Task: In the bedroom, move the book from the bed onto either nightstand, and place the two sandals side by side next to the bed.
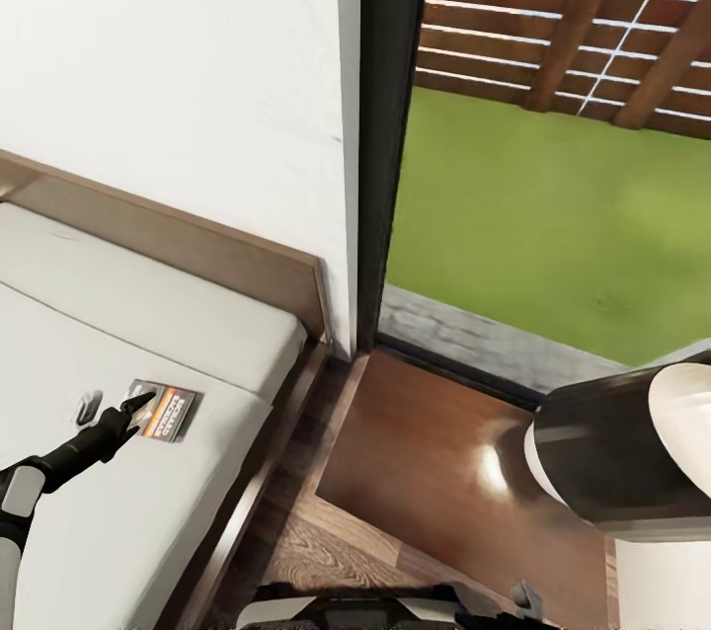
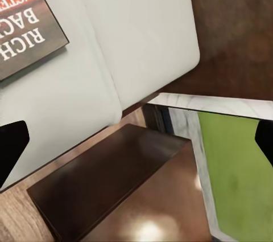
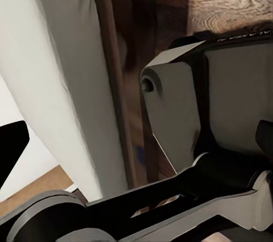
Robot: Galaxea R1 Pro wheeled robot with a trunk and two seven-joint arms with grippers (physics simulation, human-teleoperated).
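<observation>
- One book (image 1: 165, 409) is lying flat on the bed (image 1: 148, 334), near its edge beside the nightstand (image 1: 434, 472).
- The left gripper (image 1: 136, 407) is hovering over the book's edge, fingers spread, holding nothing.
- The right gripper's state cannot be told.

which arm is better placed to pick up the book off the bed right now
Left. The left gripper is open and reaches over the mattress right at the book, with the nightstand just beyond the bed's edge. The right gripper points at the robot's own body.
</observation>
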